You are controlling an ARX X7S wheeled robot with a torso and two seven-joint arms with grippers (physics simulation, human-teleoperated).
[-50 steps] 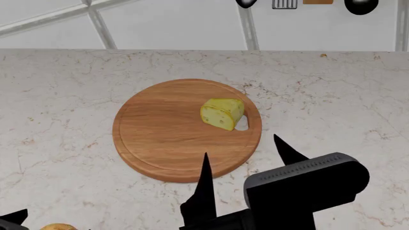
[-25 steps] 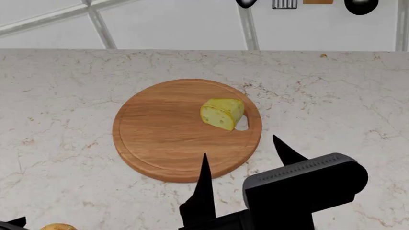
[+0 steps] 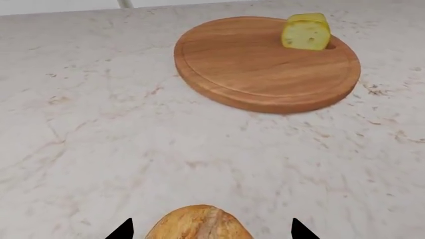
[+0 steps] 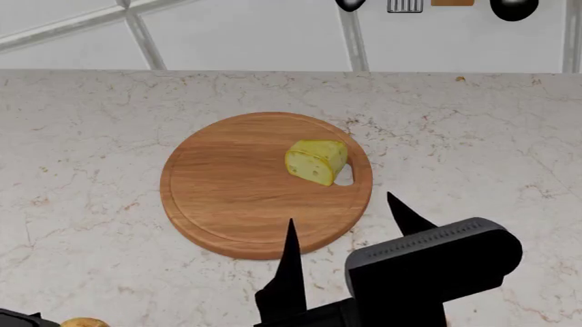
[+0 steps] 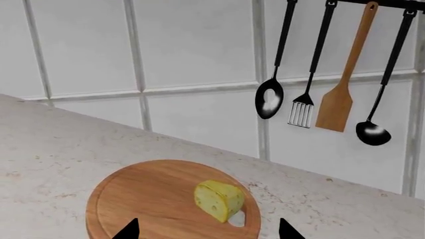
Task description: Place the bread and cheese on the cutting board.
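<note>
Bright, even, diffuse light fills all three renders, with a blown-out glint on the hanging spoon. Shadows are faint: the cheese (image 4: 317, 161) casts barely a soft smudge on the cutting board (image 4: 245, 191). Everything is sharp edge to edge except in the soft, blurry left wrist view, with no lens distortion.

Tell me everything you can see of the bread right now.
The bread is a round, golden-brown crusty roll with paler streaks on top. Only its upper part shows at the edge of the left wrist view, and a sliver in the head view. It rests on the marble counter, well short of the cutting board, not on it. It sits between the tips of the open left gripper; whether they touch it cannot be told.
</note>
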